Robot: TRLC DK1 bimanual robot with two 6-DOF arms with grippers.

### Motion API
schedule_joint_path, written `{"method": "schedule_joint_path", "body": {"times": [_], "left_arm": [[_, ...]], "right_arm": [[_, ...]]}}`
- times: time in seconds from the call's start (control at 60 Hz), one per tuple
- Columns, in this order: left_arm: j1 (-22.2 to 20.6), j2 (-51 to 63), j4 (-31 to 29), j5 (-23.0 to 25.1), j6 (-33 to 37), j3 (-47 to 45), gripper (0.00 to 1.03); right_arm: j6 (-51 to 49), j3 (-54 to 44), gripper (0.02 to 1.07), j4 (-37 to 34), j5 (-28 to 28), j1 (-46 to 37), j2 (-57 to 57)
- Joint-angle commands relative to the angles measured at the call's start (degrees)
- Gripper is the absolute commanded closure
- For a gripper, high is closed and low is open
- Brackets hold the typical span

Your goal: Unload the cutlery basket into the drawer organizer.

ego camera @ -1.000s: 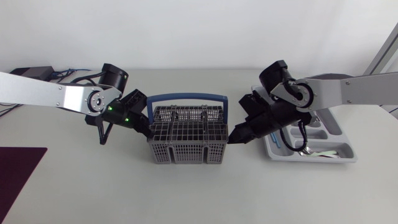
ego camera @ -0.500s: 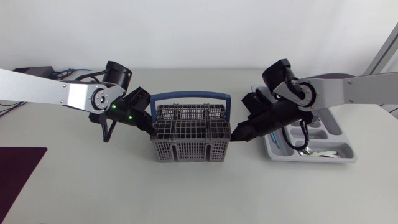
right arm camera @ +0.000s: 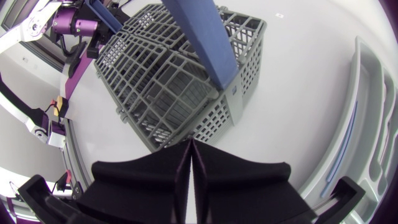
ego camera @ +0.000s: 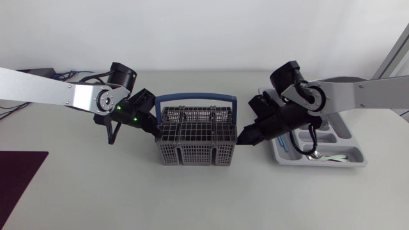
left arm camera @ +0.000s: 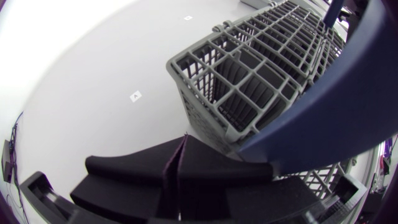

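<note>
Cutlery basket [ego camera: 195, 137], grey mesh with a blue handle [ego camera: 195, 99], stands mid-table between my two arms, just left of the drawer organizer [ego camera: 323, 163], which already holds several pieces of cutlery [ego camera: 313, 155]. I see no cutlery in the compartments that either wrist view shows, though I cannot check every cell. Left gripper [ego camera: 153, 132] sits at the basket's left end with its fingers pressed together on nothing, tips against or just beside the rim under the handle's root. Right gripper [ego camera: 241, 138] sits at the basket's right end, fingers likewise together and empty, tips close to the near right corner; contact there is not certain. Assessment: the basket is flanked by two closed wedges, not held. Risks noted: uneven pressure from either side would slide or pivot the light basket across the table [ego camera: 192, 198]; a push high on the rim could tip it; a shove to the right could drive it into the organizer and shift that tray, over which my right arm already hangs.
</note>
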Motion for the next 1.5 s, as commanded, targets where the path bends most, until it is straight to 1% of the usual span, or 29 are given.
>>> {"method": "schedule_joint_path", "body": {"times": [0.0, 0.3, 0.417, 0.633, 0.733, 0.817, 0.883, 0.967, 1.033, 1.067, 1.083, 1.133, 1.15, 1.183, 1.233, 1.25, 1.267, 1.283, 1.3, 1.333, 1.35, 1.483], "left_arm": [[-0.38, 1.90, 0.39, 1.02, 0.16, 1.15, 0.90], [1.38, 1.72, 0.39, 1.02, 0.43, 0.10, 0.90], [2.88, 1.46, 0.39, 1.11, 0.60, -0.52, 0.90], [3.31, 0.40, 0.39, 1.11, 0.69, -2.01, 0.90], [4.63, -0.65, 0.39, 1.29, 0.69, -2.72, 0.90], [6.22, -3.64, 0.39, 1.64, 0.78, -4.39, 0.90], [6.74, -6.63, 0.39, 1.81, 0.78, -6.06, 0.89], [7.09, -10.50, 0.39, 2.08, 0.78, -8.52, 0.79], [7.18, -12.87, 0.39, 2.08, 0.78, -10.19, 0.78], [7.18, -14.54, 0.48, 2.08, 0.78, -11.15, 0.72], [7.18, -15.59, 0.48, 2.08, 0.78, -11.77, 0.67], [7.18, -17.70, 0.56, 2.08, 0.60, -12.91, 0.55], [7.18, -18.58, 0.56, 2.08, 0.52, -13.44, 0.51], [7.18, -19.90, 0.56, 2.08, 0.34, -14.14, 0.45], [7.09, -21.57, 0.65, 2.08, 0.25, -15.11, 0.34], [7.09, -22.27, 0.65, 2.08, 0.25, -15.64, 0.29], [7.09, -22.54, 0.65, 2.08, 0.25, -15.72, 0.26], [7.09, -23.68, 0.65, 2.08, 0.16, -16.43, 0.18], [7.09, -24.73, 0.65, 2.08, 0.08, -16.95, 0.13], [7.09, -25.61, 0.65, 2.08, -0.10, -17.39, 0.09], [7.18, -26.76, 0.65, 2.08, -0.54, -17.92, 0.05], [9.38, -31.77, 0.65, 2.08, -2.12, -20.03, 0.05]], "right_arm": [[0.76, -0.67, 1.01, 1.68, -0.98, 1.21, -1.15], [0.93, -1.64, 1.01, 2.47, 2.10, 0.94, -1.67], [0.93, -2.61, 1.01, 3.00, 3.15, 0.15, -1.94], [0.93, -4.37, 1.01, 3.52, 5.00, -0.02, -3.43], [0.93, -5.24, 1.01, 3.52, 6.40, -0.46, -5.01], [0.84, -6.30, 1.00, 3.44, 7.02, -0.99, -7.82], [0.76, -7.27, 0.93, 3.44, 7.90, -0.90, -10.64], [0.49, -8.67, 0.79, 3.52, 8.69, -0.29, -13.98], [0.32, -9.37, 0.70, 3.61, 9.83, 0.33, -15.82], [0.05, -9.90, 0.62, 3.70, 10.27, 0.68, -16.88], [0.05, -10.08, 0.59, 3.79, 10.36, 0.77, -17.32], [0.05, -10.52, 0.45, 3.79, 10.80, 1.21, -18.46], [-0.12, -10.78, 0.39, 3.79, 10.88, 1.38, -18.90], [-0.30, -11.13, 0.30, 3.79, 11.06, 1.38, -19.95], [-0.65, -11.66, 0.20, 3.88, 11.94, 1.56, -21.36], [-0.74, -11.92, 0.18, 3.88, 12.38, 1.65, -21.80], [-0.91, -12.19, 0.15, 3.88, 12.73, 1.82, -22.41], [-1.00, -12.36, 0.11, 3.88, 12.73, 1.82, -23.12], [-1.00, -12.71, 0.08, 3.88, 12.91, 1.73, -23.73], [-1.18, -13.15, 0.07, 3.88, 13.26, 1.73, -24.88], [-1.35, -13.42, 0.07, 3.88, 13.61, 1.73, -25.32], [-2.58, -15.26, 0.07, 3.79, 16.42, 1.47, -29.53]]}}
